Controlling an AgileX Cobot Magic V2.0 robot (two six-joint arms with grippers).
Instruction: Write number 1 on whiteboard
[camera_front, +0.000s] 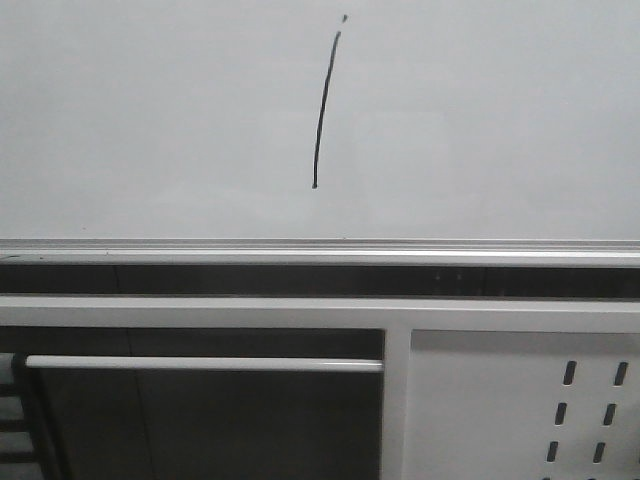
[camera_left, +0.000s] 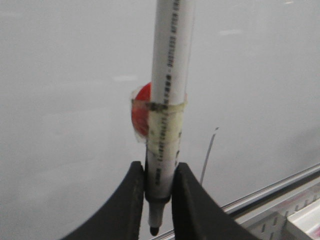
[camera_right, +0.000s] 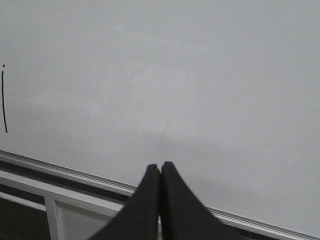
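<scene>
Front view: whiteboard (camera_front: 150, 120) filled upper half of frame, pale grey, glossy. Number 1 (camera_front: 324, 110) drawn a little right of centre — thin black stroke, near-vertical, slightly bowed, leaning right toward its top. Tiny separate dot (camera_front: 345, 18) just above and right of upper end, apart from the stroke. Lower end of stroke stopped well above silver rail (camera_front: 200, 246) edging the board below. Under the rail: dark gap, then white frame with horizontal bar (camera_front: 200, 364) at lower left and perforated panel (camera_front: 520, 400) at lower right, slots in two columns. Neither arm seen in this view.

Left wrist view: left gripper (camera_left: 158, 200) with jaws clamped narrow on white marker pen (camera_left: 170, 75), black fingers (camera_left: 127, 205) pressed to both sides of the barrel near its lower end. Pen upright between them, dark tip (camera_left: 154, 231) exposed below the pinch point. Band of clear yellowish tape (camera_left: 167, 112) wrapped round the barrel, red round object (camera_left: 141, 112) held against it on one side — nature not made out. Small print along barrel, unreadable. Stroke on board visible beyond the pen, faint.

Right wrist view: right gripper (camera_right: 160, 200) with jaws pressed together, fingertips touching, nothing between. Board ahead; stroke and dot at far edge of frame, well apart from the fingers.
</scene>
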